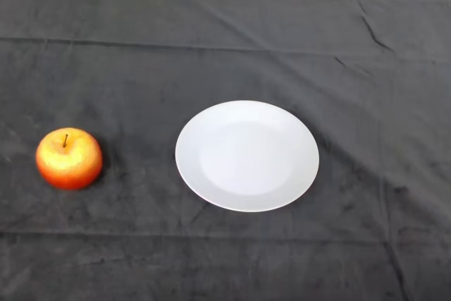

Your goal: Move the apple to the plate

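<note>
The apple [69,158] rests stem-up on the cloth-covered tabletop [225,33], well apart from the empty white plate [211,156] to its right. No hand appears, so its state cannot be told; judged from the rig, the apple lies on the working arm's side.

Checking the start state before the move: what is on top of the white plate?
Nothing: the plate shows bare white. The apple stands apart on the dark cloth, which hides the table.
</note>
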You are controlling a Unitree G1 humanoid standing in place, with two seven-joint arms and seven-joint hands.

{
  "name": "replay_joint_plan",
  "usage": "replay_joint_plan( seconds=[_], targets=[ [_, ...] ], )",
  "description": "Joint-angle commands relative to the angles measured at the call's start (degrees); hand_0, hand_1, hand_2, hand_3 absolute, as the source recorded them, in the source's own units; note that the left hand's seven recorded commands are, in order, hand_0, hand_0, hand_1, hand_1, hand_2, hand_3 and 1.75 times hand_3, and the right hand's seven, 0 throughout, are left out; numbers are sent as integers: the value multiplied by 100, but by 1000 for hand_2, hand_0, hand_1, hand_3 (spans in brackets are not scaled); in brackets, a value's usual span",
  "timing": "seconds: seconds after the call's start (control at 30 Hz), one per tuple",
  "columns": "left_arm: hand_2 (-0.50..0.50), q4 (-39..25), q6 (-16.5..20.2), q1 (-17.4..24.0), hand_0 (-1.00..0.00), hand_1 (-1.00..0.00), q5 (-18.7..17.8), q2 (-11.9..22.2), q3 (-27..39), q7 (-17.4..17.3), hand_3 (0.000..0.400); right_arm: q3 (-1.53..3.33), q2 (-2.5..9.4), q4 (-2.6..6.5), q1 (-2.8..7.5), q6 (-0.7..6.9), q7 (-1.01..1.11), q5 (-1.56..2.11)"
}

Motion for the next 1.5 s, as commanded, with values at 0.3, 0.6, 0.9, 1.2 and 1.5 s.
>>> replay_joint_plan(
  seconds=[0.3,0.6,0.9,1.2,1.5],
  targets=[
    [0,278,-196,-112,0,0,-90,481,-140,-72,0,31,136,375,341,35,43,-239],
    [0,271,-215,-89,0,0,-74,503,-190,-140,0,30,136,378,339,32,42,-241],
    [0,-266,-396,-330,0,0,497,188,-733,454,0,28,137,375,341,33,42,-242],
    [0,-1526,-611,-88,0,0,1241,-333,-1399,1018,0,23,139,344,357,48,46,-239],
    [0,-2504,-482,182,0,0,1902,-713,-2034,1369,0,14,140,291,383,74,54,-230]
  ],
)
